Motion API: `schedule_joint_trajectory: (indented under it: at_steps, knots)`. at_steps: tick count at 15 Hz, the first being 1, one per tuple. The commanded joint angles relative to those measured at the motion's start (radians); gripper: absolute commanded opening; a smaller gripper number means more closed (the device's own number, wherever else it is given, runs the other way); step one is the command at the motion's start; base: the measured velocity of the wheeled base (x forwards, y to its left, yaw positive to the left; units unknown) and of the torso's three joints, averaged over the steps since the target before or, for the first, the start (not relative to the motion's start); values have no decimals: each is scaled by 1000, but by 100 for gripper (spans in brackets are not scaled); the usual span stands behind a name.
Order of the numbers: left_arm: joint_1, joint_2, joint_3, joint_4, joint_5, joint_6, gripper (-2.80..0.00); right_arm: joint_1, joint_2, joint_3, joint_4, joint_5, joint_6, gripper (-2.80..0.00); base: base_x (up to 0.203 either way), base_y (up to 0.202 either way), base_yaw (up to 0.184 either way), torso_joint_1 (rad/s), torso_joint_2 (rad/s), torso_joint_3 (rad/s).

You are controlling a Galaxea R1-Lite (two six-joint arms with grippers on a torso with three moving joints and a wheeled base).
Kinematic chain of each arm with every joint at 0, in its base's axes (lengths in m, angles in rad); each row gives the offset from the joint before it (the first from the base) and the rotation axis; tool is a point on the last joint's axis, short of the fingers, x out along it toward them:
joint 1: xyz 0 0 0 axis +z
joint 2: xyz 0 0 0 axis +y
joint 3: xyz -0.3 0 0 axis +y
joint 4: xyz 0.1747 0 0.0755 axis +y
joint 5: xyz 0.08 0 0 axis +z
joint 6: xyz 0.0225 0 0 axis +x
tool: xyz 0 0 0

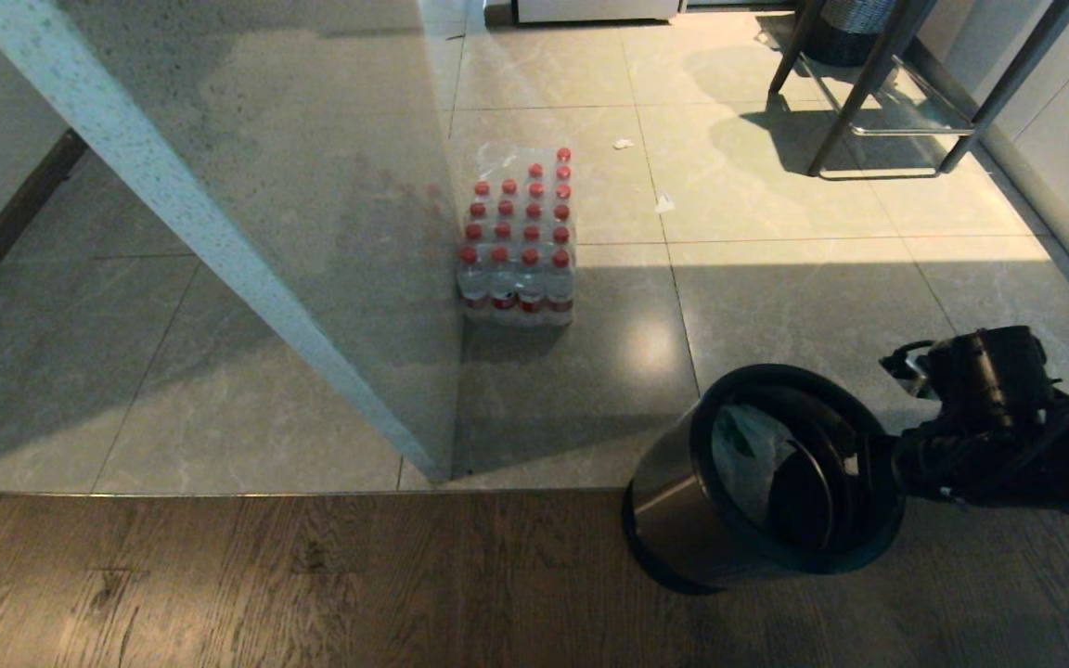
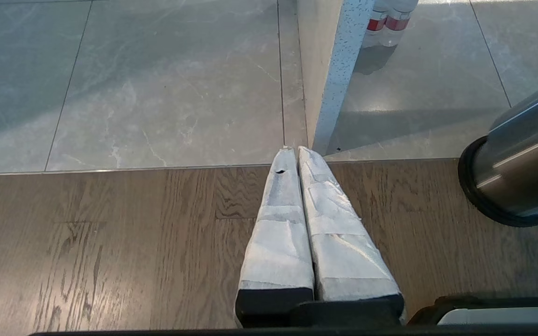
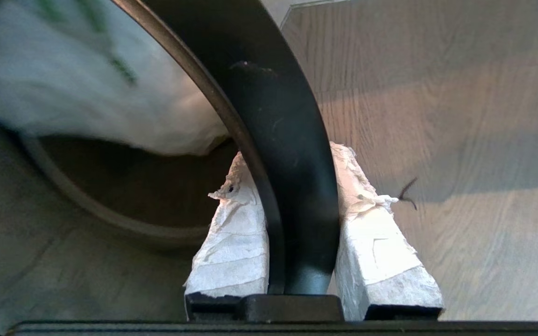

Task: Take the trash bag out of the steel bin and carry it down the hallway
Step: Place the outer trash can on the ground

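Between the right gripper's [image 3: 297,186] 2 taped fingers [image 3: 231,242]: the black rim of the 1 steel bin [image 1: 674,492], clamped and tilted.
1 white trash bag [image 3: 87,93] with green print lies inside, just past the inner finger. The left gripper [image 2: 295,151] hangs pressed shut over wood flooring. 1 pack of red-capped bottles [image 1: 521,246] stands well apart.

Three cameras: one high overview, two close behind the fingers.

The head view looks forward and down from above at the floor, taking in the steel bin [image 1: 757,478] low right. The left wrist view sits low over the wood floor, facing the wall corner [image 2: 329,74], sharing the bin's side [image 2: 521,154]. The right wrist view is pressed against the bin's black rim [image 3: 278,154], looking into it.
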State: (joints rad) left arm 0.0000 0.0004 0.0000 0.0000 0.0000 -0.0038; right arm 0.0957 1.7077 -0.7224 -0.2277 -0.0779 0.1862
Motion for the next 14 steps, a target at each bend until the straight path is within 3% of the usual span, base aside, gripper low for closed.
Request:
schedule_joint_trajectory:
  at_steps: [1,7,14]
  knots:
    - [0,1,0,0,0,-1,-280,-2,-173,-7,72,-1,10,-280,0,0,0,0,0,0]
    - [0,1,0,0,0,-1,-280,-1,-414,-34,289,-3,96,-280,0,0,0,0,0,0]
    - [0,1,0,0,0,-1,-280,-1,-559,-33,397,7,98,-280,0,0,0,0,0,0]
